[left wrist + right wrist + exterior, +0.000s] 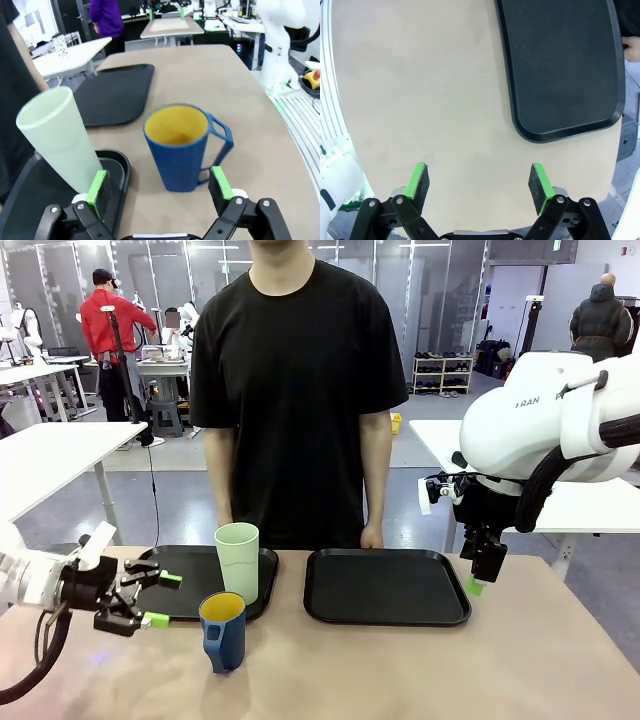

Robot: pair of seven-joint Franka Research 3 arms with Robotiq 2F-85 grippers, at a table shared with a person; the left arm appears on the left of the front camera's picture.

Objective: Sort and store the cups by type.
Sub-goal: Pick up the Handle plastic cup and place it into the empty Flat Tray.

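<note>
Spread wide, our left gripper (pixel 150 600) lies level just left of the upright blue mug (pixel 222 630) on the bare table, which stands straight ahead between its pads, handle off to one side, far nearer than our right gripper (pixel 478 580).

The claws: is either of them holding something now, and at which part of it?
Nothing is held. The left claw stands open just short of the blue mug, not touching it. The right claw is open above the bare table.
</note>
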